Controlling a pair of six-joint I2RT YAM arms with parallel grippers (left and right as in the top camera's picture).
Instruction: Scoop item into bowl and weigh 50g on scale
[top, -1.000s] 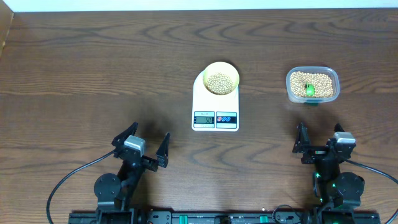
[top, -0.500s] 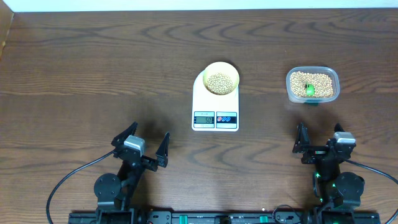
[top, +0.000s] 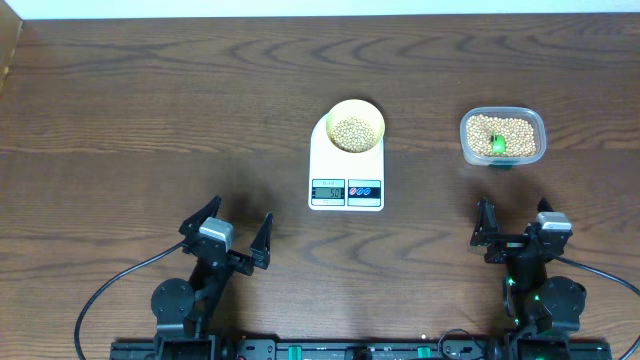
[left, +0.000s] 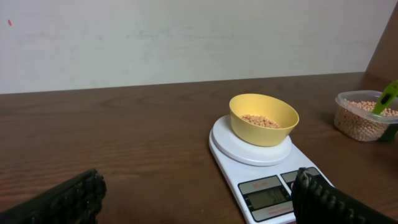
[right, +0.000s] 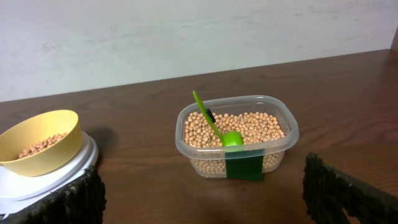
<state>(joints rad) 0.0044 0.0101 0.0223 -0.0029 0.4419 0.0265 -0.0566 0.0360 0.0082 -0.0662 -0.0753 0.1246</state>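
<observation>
The beans (top: 354, 131) are heaped in the yellow bowl (top: 372, 112), which is seated on the platform of the scale (top: 346, 170) at the middle of the counter (top: 150, 110). More beans are left in the clear tub (top: 464, 135) to the right, with the green scoop (top: 497, 144) laid in them. Nothing has been shifted over the last second. Both arms are kept parked near the front edge, the left claw (top: 240, 214) and right claw (top: 514, 220) spread wide and empty. The display (left: 267, 196) can be read. The weighing is judged finished, or awaiting only a check of the reading.
</observation>
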